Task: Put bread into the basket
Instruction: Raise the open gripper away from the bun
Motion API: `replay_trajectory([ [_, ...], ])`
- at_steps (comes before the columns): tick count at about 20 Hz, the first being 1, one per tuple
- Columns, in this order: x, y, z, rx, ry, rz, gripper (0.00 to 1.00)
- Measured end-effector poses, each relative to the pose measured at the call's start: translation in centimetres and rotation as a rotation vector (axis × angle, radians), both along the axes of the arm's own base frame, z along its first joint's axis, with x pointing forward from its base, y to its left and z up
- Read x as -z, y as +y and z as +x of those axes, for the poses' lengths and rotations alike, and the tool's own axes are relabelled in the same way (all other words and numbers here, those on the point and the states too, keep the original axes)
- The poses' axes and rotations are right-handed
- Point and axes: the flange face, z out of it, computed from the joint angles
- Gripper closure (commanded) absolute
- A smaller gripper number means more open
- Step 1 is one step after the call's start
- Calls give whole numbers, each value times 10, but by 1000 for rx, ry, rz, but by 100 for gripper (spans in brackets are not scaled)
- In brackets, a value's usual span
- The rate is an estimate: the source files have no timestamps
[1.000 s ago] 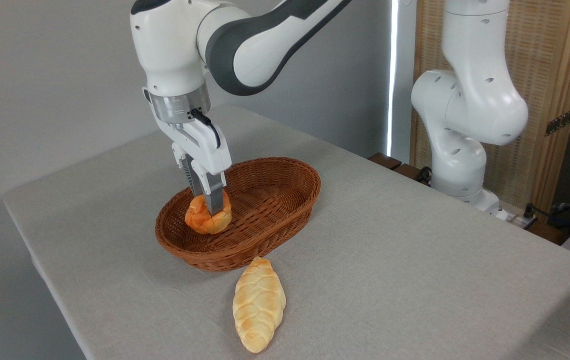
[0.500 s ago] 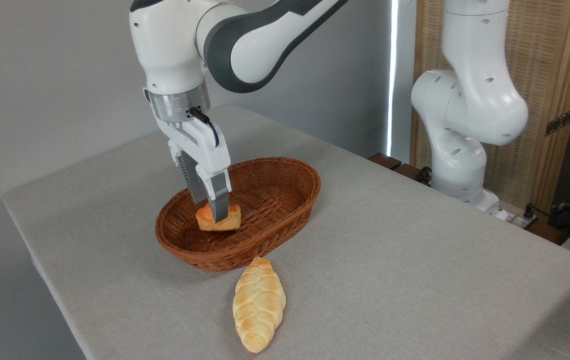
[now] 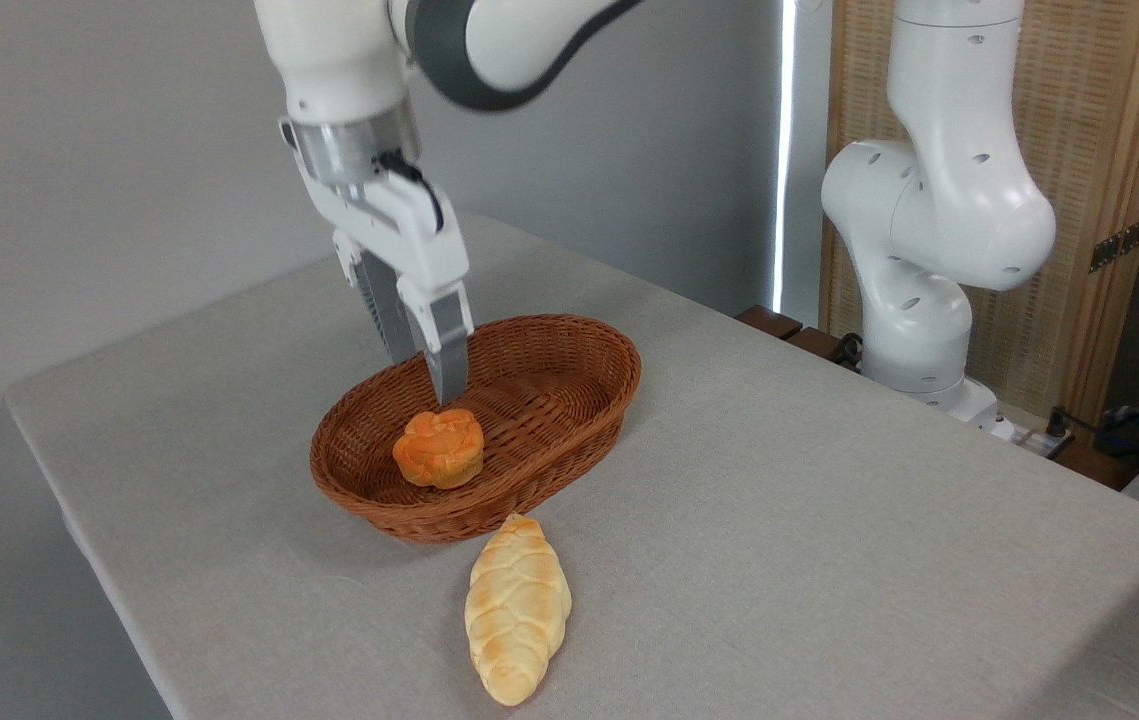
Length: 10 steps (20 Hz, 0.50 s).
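I'm seeing the bread [image 3: 439, 447] sitting in the basket [image 3: 569, 345] (knotted top up) — gripper [image 3: 434, 385] hovering just above it, fingers wide open, holding nothing.

A table [image 3: 779, 520] is filling most of the view, running from the near right corner back toward the left. A basket [image 3: 569, 400] is sitting on it, left of centre. The bread [image 3: 439, 448] is lying inside the basket, toward its near left end. The gripper [image 3: 426, 372] is hanging above the bread, clear of it, fingers pointing down. A braided loaf [image 3: 517, 622] is lying on the table just in front of the basket, its far tip near the basket's rim. The arm's base [image 3: 914, 330] is standing behind the table's right side, well apart from the basket.
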Motion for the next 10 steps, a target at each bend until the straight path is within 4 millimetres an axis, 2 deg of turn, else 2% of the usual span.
replay_trajectory([
  [3,-45,50,9,-77,-29,-5,0],
  [5,-62,75,14,-100,-58,-6,0],
  [10,-78,101,20,-136,-94,7,0],
])
